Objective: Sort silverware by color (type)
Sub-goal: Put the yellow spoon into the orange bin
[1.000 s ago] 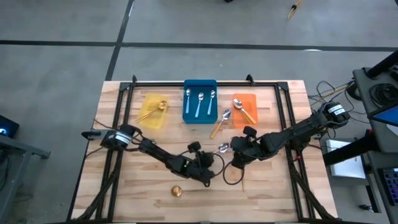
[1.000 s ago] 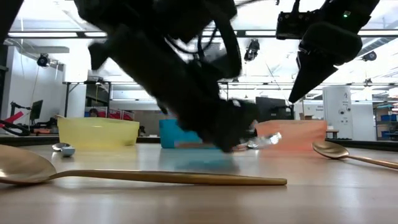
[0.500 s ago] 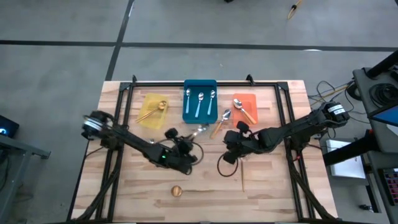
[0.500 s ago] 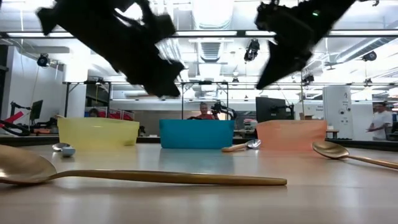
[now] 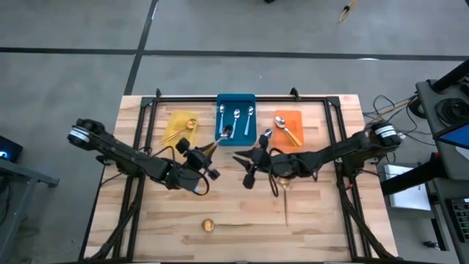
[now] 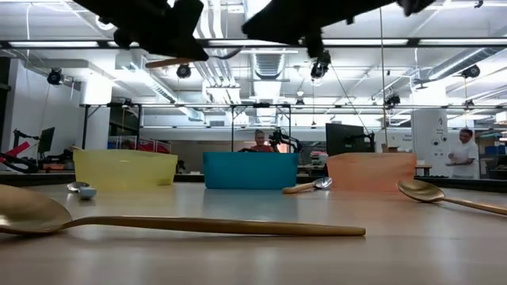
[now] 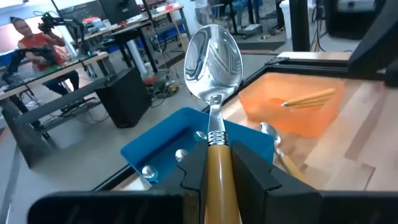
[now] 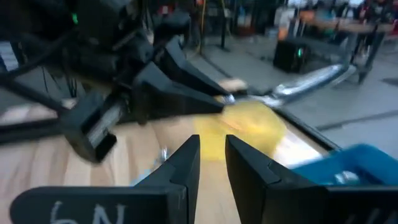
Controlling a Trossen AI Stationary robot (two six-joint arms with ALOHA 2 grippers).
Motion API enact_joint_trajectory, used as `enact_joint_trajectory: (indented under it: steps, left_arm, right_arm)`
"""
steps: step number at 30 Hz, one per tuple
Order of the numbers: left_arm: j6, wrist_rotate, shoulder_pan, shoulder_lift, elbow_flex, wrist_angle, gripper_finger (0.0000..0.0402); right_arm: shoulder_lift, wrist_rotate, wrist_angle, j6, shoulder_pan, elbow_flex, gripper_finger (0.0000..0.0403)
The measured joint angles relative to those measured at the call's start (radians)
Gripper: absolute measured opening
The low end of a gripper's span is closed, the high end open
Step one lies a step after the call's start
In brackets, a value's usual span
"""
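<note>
Left claw (image 7: 214, 163) has lifted an orange-handled spoon (image 7: 214, 74); no writing legible

Three bins, at least ten spoons that can be counted, two people behind the table.

One yellow bin (image 5: 176, 144), one blue bin (image 5: 236, 97) and one orange bin (image 5: 294, 117). Three blue-handled spoons (image 5: 236, 115) lie in the blue bin, at least one gold spoon (image 5: 187, 125) in the yellow and at least one orange spoon (image 5: 286, 126) in the orange. One loose spoon (image 5: 265, 136) lies between the blue and orange bins, and two long gold spoons (image 5: 209, 225) on bare wood. One orange-handled spoon (image 7: 213, 62) is lifted. Two people (image 6: 257, 142) stand far back.
</note>
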Motion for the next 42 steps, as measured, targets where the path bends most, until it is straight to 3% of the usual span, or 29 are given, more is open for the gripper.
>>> enact_joint_trajectory:
  steps: [3,7,11,22,29,36,42]
  left_arm:
    - [0.002,0.000,0.000,-0.004,0.002,0.001,0.0036]
    - [0.003,0.000,0.000,0.000,0.004,-0.003,0.0037]
    - [0.008,0.001,0.000,0.000,0.004,-0.003,0.0037]
    - [0.049,-0.012,0.000,0.000,0.002,-0.024,0.0037]
    - [0.081,-0.031,0.000,0.001,0.000,-0.024,0.0037]
    - [0.067,-0.029,-0.001,0.001,0.000,-0.024,0.0037]
    - [0.025,0.009,-0.001,0.001,0.000,-0.020,0.0037]
  right_arm:
    - [0.060,0.039,0.105,-0.006,-0.009,0.000,0.0068]
    - [0.112,0.103,0.115,0.085,-0.027,0.000,0.0068]
    - [0.132,0.105,0.109,0.213,-0.044,-0.001,0.0068]
    - [0.096,0.068,0.118,0.332,-0.053,0.000,0.0071]
    - [0.071,0.008,0.114,0.519,-0.080,0.000,0.0121]
    - [0.071,-0.014,0.113,0.522,-0.099,0.000,0.0177]
    - [0.071,-0.015,0.116,0.515,-0.112,0.000,0.0194]
